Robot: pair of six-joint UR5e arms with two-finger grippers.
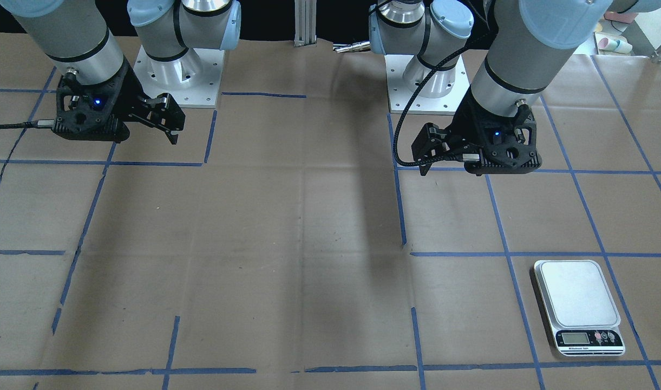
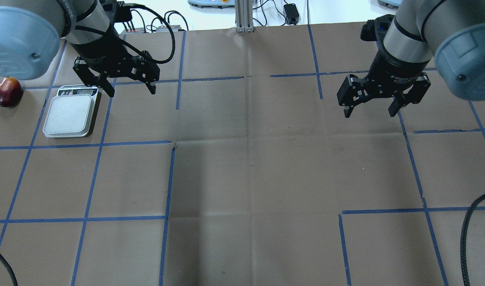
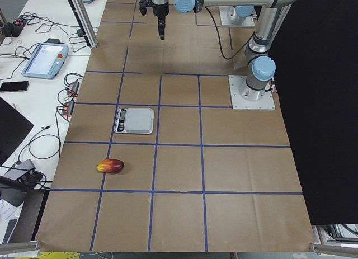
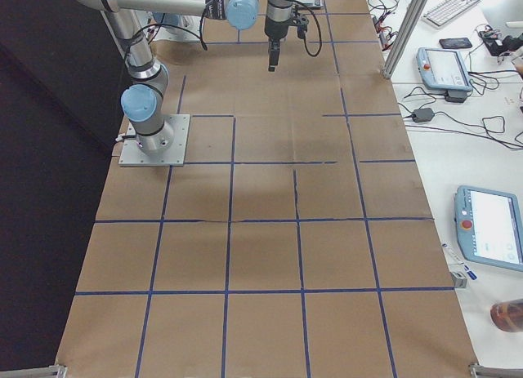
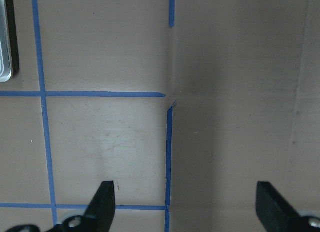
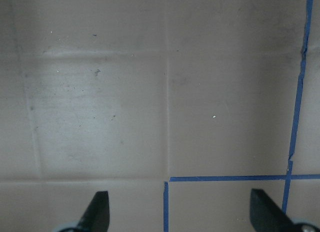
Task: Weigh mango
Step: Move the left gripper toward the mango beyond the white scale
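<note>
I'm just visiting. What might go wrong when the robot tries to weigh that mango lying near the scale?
1. The mango is smooth and rounded, so it may slip or roll when the two fingers of the open left gripper close on it.
2. It lies beyond the scale from that gripper, so reaching across might nudge the scale.
3. Set down off-centre on the flat scale, it may roll off.

Red-to-yellow mango (image 3: 110, 166), silver scale (image 2: 67, 117) (black display strip), brown paper (image 2: 246, 178) under a blue tape grid (image 2: 123, 218)
</note>
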